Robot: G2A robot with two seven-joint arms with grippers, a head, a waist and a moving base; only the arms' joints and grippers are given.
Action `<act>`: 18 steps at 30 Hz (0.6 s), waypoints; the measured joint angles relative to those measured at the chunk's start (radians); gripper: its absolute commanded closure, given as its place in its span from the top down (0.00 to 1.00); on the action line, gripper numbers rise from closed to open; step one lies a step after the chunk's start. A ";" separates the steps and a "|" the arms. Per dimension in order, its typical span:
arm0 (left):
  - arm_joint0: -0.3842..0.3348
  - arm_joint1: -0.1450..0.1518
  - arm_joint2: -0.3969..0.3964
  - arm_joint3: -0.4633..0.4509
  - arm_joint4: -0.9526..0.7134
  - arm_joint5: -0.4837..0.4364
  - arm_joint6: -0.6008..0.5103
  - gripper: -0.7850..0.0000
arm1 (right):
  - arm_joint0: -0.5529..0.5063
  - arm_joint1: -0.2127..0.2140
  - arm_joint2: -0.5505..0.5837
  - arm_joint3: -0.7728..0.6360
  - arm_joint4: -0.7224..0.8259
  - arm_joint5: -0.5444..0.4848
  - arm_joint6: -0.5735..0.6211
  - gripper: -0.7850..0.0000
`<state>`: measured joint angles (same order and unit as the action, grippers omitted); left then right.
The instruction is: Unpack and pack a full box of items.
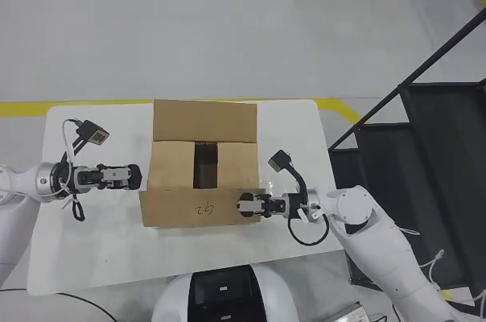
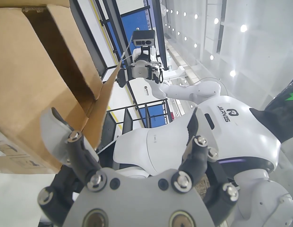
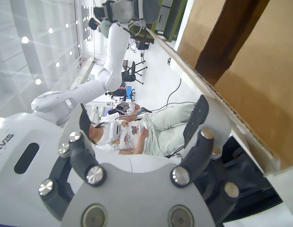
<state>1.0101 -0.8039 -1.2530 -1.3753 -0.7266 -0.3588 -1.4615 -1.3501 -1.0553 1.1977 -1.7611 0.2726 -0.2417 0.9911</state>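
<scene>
Box (image 1: 170, 165) of brown cardboard sits in the middle of the white desk (image 1: 98, 241). Its far flap (image 1: 204, 121) and its near flap (image 1: 196, 211) are folded out. The two inner flaps lie almost flat over the top, with a dark gap (image 1: 204, 165) between them. What is inside is hidden. I think the box is heavy if it is full, so it is better to leave it where it is. The cardboard looks stiff, but the flaps are thin and should bend at the fold. A good place to take hold looks like the free edge of an inner flap, by the gap. The left tool (image 2: 120, 119) is spread wide and holds nothing. It is just beside the left wall of the box, and I cannot tell if one finger (image 2: 51, 124) touches it. The right tool (image 3: 141, 106) is wide too and holds nothing. One finger (image 3: 198, 116) is right at the edge of the near flap, by its right corner.
</scene>
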 measured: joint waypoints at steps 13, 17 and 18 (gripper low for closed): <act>-0.240 -0.075 0.144 0.277 0.016 -0.143 0.143 1.00 | 0.042 -0.009 -0.065 0.043 -0.096 0.037 -0.064 1.00; -0.337 -0.124 0.231 0.421 0.026 -0.218 0.218 1.00 | 0.036 -0.007 -0.067 0.033 -0.107 0.039 -0.058 1.00; -0.355 -0.135 0.247 0.452 0.030 -0.236 0.235 1.00 | 0.035 -0.007 -0.067 0.030 -0.110 0.040 -0.056 1.00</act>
<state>0.6556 -0.9387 -1.0062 -0.9236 -0.6964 -0.5946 -1.2264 -1.3153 -1.0621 1.1310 -1.7314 0.1630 -0.2014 0.9353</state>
